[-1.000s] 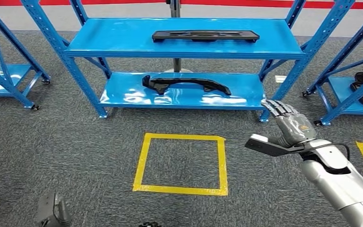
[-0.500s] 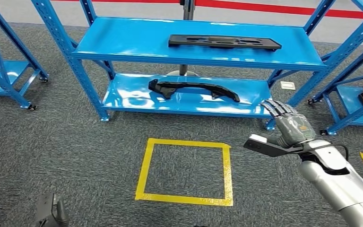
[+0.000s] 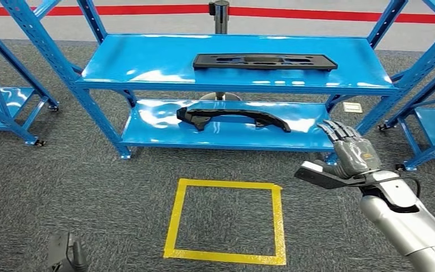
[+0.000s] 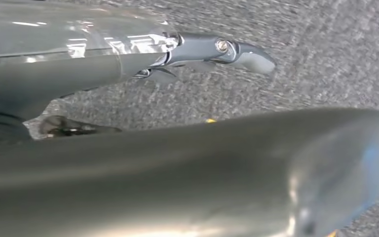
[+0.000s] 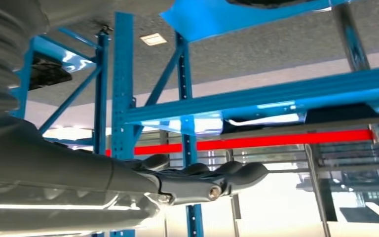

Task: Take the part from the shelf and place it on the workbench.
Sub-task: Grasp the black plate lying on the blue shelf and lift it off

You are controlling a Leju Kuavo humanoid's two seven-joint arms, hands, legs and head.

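A flat black rectangular part (image 3: 265,61) lies on the upper board of the blue shelf (image 3: 147,62). A curved black part (image 3: 232,118) lies on the lower board. My right hand (image 3: 348,153) is raised in front of the shelf's right end, fingers stretched out and thumb apart, holding nothing; it is below and to the right of both parts. In the right wrist view that hand (image 5: 197,180) points at the shelf frame. My left hand (image 4: 217,49) hangs over the grey carpet with nothing in it.
A yellow tape square (image 3: 226,218) marks the carpet in front of the shelf. More blue shelves stand at the left (image 3: 0,96) and right (image 3: 430,113). A black post (image 3: 219,14) and red barrier tape (image 3: 328,12) lie behind.
The whole picture has shifted down and the shelf looks nearer: the camera has moved toward it. My right hand stays raised and empty.
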